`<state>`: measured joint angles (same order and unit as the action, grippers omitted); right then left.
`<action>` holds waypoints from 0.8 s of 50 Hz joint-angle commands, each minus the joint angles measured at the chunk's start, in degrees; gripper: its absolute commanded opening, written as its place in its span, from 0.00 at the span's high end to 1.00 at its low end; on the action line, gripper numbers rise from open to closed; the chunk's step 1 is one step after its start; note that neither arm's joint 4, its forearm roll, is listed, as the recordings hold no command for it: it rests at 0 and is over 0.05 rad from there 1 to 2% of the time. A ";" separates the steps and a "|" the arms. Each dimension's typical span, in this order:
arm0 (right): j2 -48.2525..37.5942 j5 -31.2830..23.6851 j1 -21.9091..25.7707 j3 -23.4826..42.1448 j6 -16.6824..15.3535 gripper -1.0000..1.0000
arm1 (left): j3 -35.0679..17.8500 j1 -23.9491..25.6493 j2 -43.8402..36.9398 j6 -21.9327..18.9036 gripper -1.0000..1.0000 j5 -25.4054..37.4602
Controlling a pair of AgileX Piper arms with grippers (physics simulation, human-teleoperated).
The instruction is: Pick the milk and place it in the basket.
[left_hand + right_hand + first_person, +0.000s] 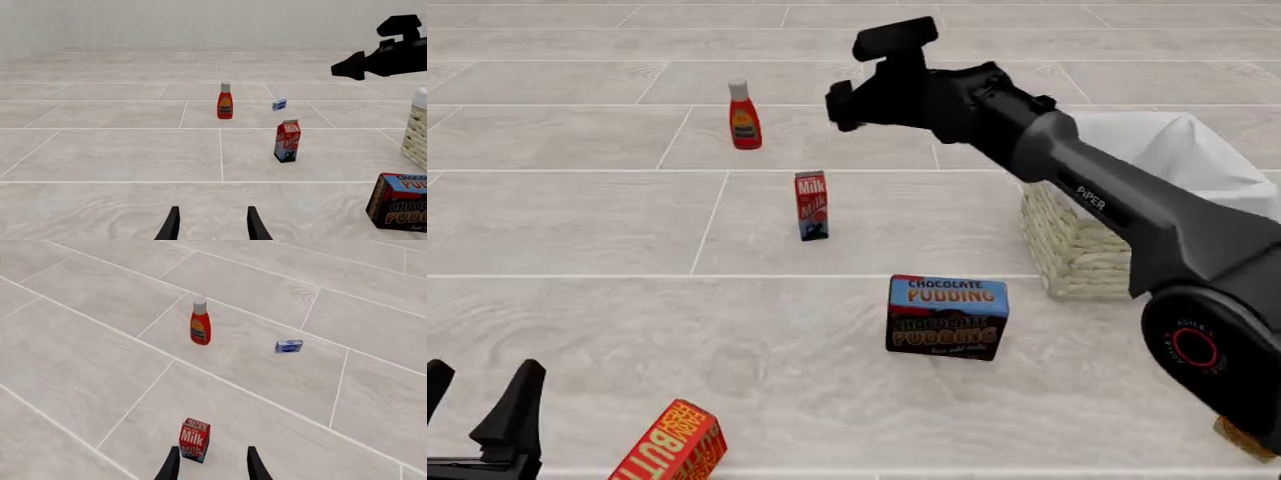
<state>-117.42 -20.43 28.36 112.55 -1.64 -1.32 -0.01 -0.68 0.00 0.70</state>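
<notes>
Presently, my inventory from the front view, left to right:

Left gripper (481,415): lower left corner of the frame, low over the table (587,230), jaws spread and holding nothing; my left wrist view shows both fingertips (172,225) parted over bare tiles.

Butter box (670,445): orange-red, bottom edge, just right of that gripper, tilted.

Ketchup bottle (743,115): upper left, upright, white cap.

Milk (811,205): centre-left, upright on the table, touched by nothing. In my right wrist view it stands near the bottom edge, just ahead of the fingertips (171,466).

Right gripper (843,105): upper centre, raised above the table beyond the milk, arm running in from the lower right. My right wrist view shows its jaws parted and unloaded.

Small blue packet (289,346): visible in the wrist views only, near the ketchup bottle.

Chocolate pudding box (948,316): centre, below and right of the milk.

Basket (1070,245): right of centre, white liner, partly behind the right arm, well apart from the milk.
</notes>
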 commanded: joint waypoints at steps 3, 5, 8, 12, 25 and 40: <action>-11.84 -8.00 1.41 17.58 -0.71 0.00 | 0.00 0.00 -0.02 0.02 0.00 -0.01; -13.24 -8.86 1.75 19.78 -0.57 0.00 | 0.00 0.00 -0.01 0.01 0.00 0.00; -15.78 -10.72 1.97 23.72 -0.33 0.00 | 0.00 0.00 0.01 -0.01 0.00 0.00; -18.77 -12.84 1.99 28.42 -0.01 0.00 | 0.00 0.00 0.00 0.00 0.00 0.00; -32.20 -22.59 2.26 49.44 2.16 0.00 | 0.00 -0.01 0.00 -0.01 0.00 0.00; -35.85 -21.56 3.02 49.60 3.59 0.00 | 0.00 -0.01 0.02 0.00 0.00 0.01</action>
<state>-149.71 -41.13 30.95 159.16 0.92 -1.32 -0.01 -0.68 0.00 0.70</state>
